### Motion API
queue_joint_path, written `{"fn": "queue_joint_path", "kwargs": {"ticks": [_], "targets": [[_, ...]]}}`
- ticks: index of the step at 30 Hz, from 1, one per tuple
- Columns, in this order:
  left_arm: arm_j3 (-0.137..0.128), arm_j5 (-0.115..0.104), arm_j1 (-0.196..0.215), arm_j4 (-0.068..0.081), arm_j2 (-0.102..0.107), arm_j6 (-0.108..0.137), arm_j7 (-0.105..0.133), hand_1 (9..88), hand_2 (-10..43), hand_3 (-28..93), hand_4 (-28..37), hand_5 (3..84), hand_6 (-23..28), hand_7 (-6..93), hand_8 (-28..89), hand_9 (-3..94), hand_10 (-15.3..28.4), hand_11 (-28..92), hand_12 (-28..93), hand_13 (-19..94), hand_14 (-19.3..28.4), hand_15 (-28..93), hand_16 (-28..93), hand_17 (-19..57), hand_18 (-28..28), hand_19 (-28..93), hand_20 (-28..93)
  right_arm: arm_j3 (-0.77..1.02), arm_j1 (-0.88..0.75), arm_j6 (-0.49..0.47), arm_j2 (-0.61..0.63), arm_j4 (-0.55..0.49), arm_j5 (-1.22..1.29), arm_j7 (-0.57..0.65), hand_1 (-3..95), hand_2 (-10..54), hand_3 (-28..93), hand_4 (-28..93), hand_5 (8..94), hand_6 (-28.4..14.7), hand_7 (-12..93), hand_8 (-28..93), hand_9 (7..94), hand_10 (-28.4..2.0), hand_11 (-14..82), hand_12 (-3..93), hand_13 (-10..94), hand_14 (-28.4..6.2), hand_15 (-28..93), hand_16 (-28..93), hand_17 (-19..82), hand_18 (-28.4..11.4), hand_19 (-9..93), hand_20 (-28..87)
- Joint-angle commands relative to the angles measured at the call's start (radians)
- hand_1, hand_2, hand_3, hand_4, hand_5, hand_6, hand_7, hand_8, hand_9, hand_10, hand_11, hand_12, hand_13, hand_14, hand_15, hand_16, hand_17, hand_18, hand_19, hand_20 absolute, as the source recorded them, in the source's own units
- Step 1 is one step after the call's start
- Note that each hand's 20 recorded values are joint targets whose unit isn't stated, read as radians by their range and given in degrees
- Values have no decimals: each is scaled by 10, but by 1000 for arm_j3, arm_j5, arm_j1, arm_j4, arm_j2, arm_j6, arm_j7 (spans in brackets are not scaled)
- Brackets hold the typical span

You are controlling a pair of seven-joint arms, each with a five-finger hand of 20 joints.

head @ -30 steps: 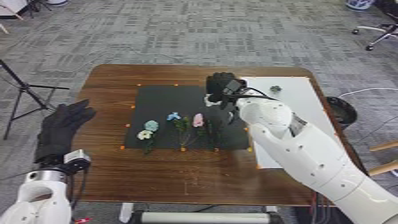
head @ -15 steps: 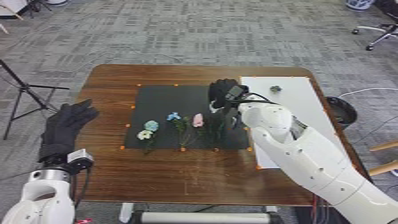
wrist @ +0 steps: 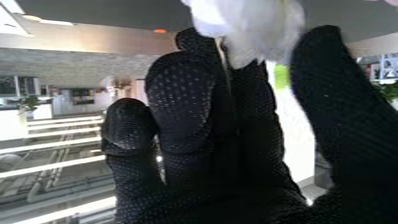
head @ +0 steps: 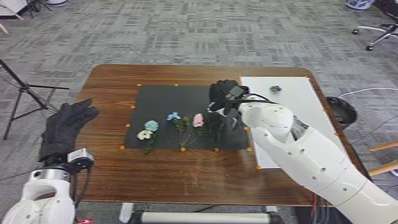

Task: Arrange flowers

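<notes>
Over the right part of the black mat (head: 160, 100), the right hand (head: 224, 92) is in the head view, with a white flower (head: 214, 106) partly hidden at it. In the right wrist view, the right hand (wrist: 191, 110) has its fingers and thumb round the white flower (wrist: 253, 27), whose bloom is by the fingertips. A cream flower (head: 145, 134), a pale teal flower (head: 151, 125), a blue flower (head: 173, 116) and a pink flower (head: 198, 120) lie on the mat, their green stems towards its near edge. Left of the mat, the left hand (head: 67, 122) is open.
A white board (head: 306, 107) lies along the table's right side, with a small dark grey-green item (head: 275, 89) on it. Brown wood (head: 178, 175) shows around the mat. A black bin (head: 341, 111) stands beyond the right edge, and a tripod (head: 27, 87) stands at the left.
The right hand has moved slightly down, with the white flower. The left hand has barely moved, and the flowers on the mat lie as before.
</notes>
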Motion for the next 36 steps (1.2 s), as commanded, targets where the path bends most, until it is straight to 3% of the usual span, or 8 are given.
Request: {"fn": "queue_joint_path", "kwargs": {"ticks": [1,8,11,14,21,27,33,36], "targets": [[0,-6,2,-1,-1,-1,-4,186,106,674,-283,519,29,166,-64,499,152,256,164,392,190,231,23,60,129,113,174,25,17,-31,15,-34,18,2,380,-95,639,-121,696,-12,137,-84,727,-136,145,168,765,-86,609,307,409,-223,854,558],[-5,-7,13,-8,1,5,-10,186,106,673,-283,519,29,166,-63,499,152,255,164,392,191,231,24,60,129,114,175,116,39,-129,63,-120,144,59,332,-95,630,-113,659,-18,121,-82,683,-142,121,167,739,-105,603,305,383,-234,833,563],[-3,-5,9,-7,3,4,-12,187,106,671,-283,519,29,166,-64,500,152,256,164,392,191,231,24,60,129,114,174,152,46,-84,79,-124,127,80,304,-95,639,-119,647,-21,111,-78,676,-146,116,169,730,-112,601,302,374,-238,825,567],[-2,-4,5,-4,4,-1,-14,186,106,674,-283,519,28,166,-64,500,152,256,164,392,191,230,23,60,129,114,175,179,60,-50,73,-73,69,119,295,-95,642,-119,628,-24,102,-75,659,-154,108,169,725,-115,597,300,367,-240,818,567],[-5,-1,7,-7,5,-12,-19,186,107,672,-283,519,29,167,-64,499,153,256,164,392,191,230,24,60,129,113,174,267,62,-231,17,99,-95,167,286,-95,658,-123,440,-54,46,-49,464,-182,56,173,691,-133,597,286,347,-249,803,570],[-8,-3,6,-8,5,-10,-25,187,106,672,-283,519,28,166,-64,499,152,255,164,393,190,230,24,60,129,112,174,343,21,-274,-40,194,-245,150,296,-95,651,-127,417,-56,46,-45,426,-183,47,169,696,-129,607,273,352,-254,813,568],[-3,0,-3,-7,0,-16,-18,188,107,671,-283,520,29,167,-64,499,152,256,164,392,191,229,23,60,129,112,175,400,-7,-243,-84,243,-314,162,294,-95,652,-130,396,-60,46,-44,380,-200,36,166,693,-129,616,269,353,-256,818,567],[-2,-1,-2,-8,-2,-10,-15,188,107,671,-283,520,29,167,-64,499,152,255,164,392,191,229,23,60,129,112,174,401,-29,-153,-88,258,-326,140,307,-95,649,-136,410,-46,63,-45,420,-195,47,169,696,-128,629,264,358,-255,824,566]]}}
